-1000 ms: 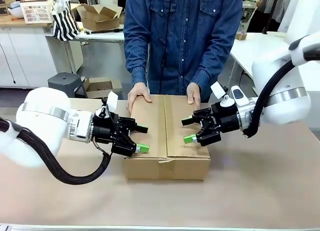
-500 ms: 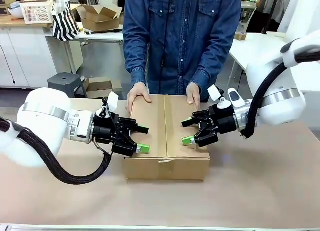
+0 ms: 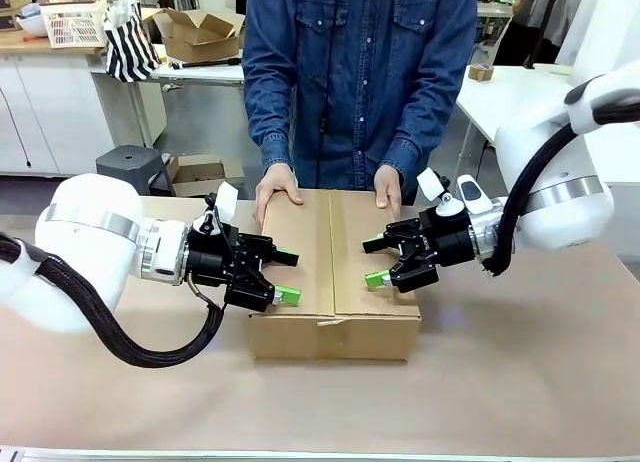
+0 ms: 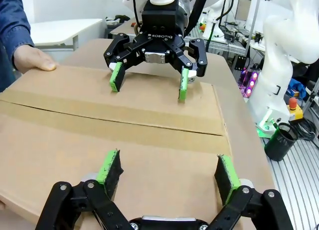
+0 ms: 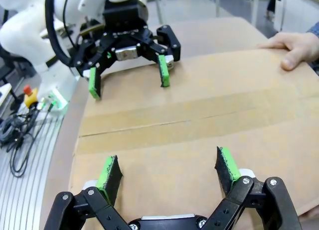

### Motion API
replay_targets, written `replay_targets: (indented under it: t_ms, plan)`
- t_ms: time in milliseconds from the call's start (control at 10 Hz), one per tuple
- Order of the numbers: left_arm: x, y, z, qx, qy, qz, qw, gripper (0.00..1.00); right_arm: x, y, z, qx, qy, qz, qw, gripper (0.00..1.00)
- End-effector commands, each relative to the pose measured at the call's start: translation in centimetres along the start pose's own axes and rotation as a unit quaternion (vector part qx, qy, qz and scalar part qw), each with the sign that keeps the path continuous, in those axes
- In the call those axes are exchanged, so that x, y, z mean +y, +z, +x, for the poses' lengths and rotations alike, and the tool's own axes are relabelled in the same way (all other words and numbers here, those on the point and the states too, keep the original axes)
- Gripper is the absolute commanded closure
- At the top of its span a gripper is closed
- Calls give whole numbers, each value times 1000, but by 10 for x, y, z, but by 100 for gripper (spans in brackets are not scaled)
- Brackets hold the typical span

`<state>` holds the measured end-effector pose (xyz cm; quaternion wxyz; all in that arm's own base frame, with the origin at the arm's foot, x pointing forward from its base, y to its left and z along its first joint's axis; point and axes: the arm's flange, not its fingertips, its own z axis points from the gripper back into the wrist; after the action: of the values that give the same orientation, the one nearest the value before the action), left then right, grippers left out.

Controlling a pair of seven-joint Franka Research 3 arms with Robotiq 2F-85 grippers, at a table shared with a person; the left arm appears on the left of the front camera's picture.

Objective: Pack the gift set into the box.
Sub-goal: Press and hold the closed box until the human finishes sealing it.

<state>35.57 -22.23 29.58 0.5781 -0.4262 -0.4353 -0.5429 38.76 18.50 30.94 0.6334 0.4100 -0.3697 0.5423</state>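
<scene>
Squarely closed, the brown corrugated cardboard box [image 3: 335, 332] shows a centre seam. At nine o'clock the left gripper [image 3: 290, 276] and at three the "ROBOTIQ"-marked right gripper [image 3: 372, 262] gape wide, empty.

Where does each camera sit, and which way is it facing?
Front view: on the robot's side, looking across the shut box at the person; left fingers and right fingers reach in, open.
Left wrist view: on the left wrist, looking over its own fingers across the box at the right fingers; a hand shows.
Right wrist view: on the right wrist, facing back at the left fingers; a hand shows.
Shared: the wrist views face each other over the box.
</scene>
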Motion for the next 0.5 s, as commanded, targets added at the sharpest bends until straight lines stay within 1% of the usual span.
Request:
replay_targets:
  t_ms: [0,400]
  plan:
    - [-1,0,-1,7,-9,3,1000,0,1,0,-2,2,1,-1,1000,0]
    - [-1,0,-1,7,-9,3,1000,0,1,0,-2,2,1,-1,1000,0]
